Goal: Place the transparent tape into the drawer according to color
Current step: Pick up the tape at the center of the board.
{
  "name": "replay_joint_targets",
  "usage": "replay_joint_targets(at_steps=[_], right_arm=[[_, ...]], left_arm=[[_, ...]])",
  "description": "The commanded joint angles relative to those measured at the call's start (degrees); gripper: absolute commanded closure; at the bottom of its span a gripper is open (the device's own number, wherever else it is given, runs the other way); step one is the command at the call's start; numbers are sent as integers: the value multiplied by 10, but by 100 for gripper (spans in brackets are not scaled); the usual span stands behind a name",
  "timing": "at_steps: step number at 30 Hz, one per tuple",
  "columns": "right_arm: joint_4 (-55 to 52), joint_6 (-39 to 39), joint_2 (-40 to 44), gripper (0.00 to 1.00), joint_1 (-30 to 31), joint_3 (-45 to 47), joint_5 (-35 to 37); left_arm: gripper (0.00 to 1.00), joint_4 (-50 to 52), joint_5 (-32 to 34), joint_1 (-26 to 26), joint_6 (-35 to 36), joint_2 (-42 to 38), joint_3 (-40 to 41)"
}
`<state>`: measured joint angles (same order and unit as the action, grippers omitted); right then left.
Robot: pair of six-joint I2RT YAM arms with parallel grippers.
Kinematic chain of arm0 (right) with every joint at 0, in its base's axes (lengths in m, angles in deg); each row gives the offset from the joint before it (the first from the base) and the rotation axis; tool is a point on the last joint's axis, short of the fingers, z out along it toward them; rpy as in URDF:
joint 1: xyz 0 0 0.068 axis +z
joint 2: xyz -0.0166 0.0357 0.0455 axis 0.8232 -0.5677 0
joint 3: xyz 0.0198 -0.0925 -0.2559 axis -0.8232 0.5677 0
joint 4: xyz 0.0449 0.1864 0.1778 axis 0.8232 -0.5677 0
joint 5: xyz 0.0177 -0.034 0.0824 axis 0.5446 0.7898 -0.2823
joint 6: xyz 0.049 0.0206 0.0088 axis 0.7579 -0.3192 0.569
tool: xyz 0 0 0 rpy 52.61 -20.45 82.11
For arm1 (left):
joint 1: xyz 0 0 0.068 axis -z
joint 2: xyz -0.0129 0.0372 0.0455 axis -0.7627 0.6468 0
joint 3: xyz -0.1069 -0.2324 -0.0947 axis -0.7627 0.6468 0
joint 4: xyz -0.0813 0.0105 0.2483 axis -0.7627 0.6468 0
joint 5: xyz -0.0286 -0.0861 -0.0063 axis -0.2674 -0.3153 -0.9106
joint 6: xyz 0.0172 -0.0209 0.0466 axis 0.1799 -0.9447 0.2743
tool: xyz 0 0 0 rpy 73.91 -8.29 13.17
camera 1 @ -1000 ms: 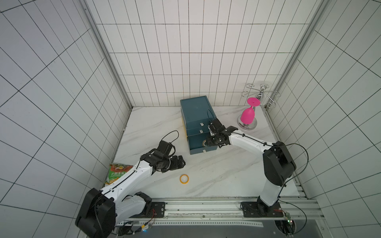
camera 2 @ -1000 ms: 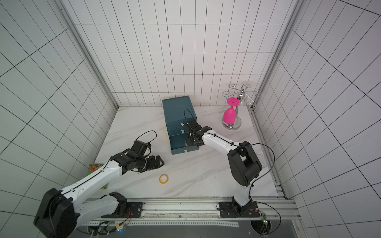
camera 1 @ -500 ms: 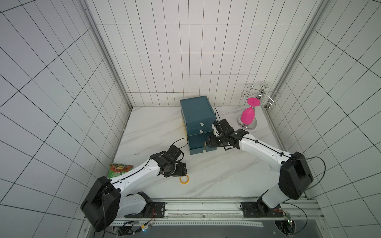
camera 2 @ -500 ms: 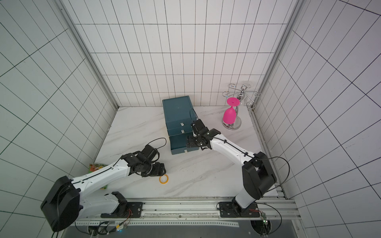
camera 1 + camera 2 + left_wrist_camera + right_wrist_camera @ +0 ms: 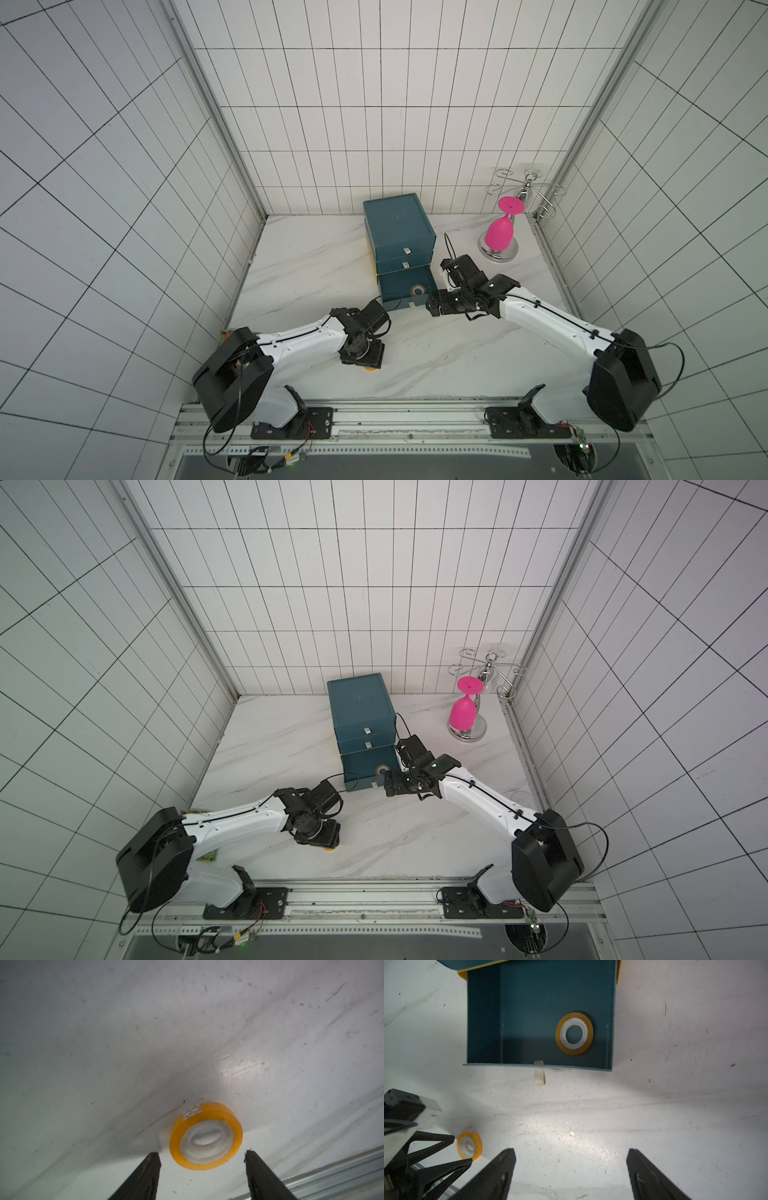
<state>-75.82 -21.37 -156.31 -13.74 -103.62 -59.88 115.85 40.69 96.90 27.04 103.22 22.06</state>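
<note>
We find the left gripper with its jaws apart and holding nothing. Its two dark fingers stand either side of the small orange-yellow tape ring with a white core without touching it. That ring lies flat on the white marbled table, well in front of the dark teal three-drawer cabinet.

The right gripper is also open and empty, just in front of the cabinet's pulled-out bottom drawer. A second orange-yellow tape ring lies flat in that drawer, near its front corner.

Risks, in our judgement:
- The left fingertips reach only the ring's near edge. Closing there could squeeze the ring away or tip it.
- The ring sits low, so the fingers may scrape the table.
- The right gripper stands in front of the drawer's mouth and could obstruct a delivery from the left.

Both top views hide the table ring beneath the left gripper, apart from an orange sliver. We see no purple or red rings. The two upper drawers are closed, so we cannot see what they hold.
</note>
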Motion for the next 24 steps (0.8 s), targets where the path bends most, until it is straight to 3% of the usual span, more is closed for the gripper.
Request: replay_joint_targets(at_steps=[1,24], right_arm=[[-7,3,24,11,-3,17,1],[-14,0,35,11,-6,22,3]], left_arm=[[34,6,17,9,5,17,-28],[32,17,43,27,17,59,-54]])
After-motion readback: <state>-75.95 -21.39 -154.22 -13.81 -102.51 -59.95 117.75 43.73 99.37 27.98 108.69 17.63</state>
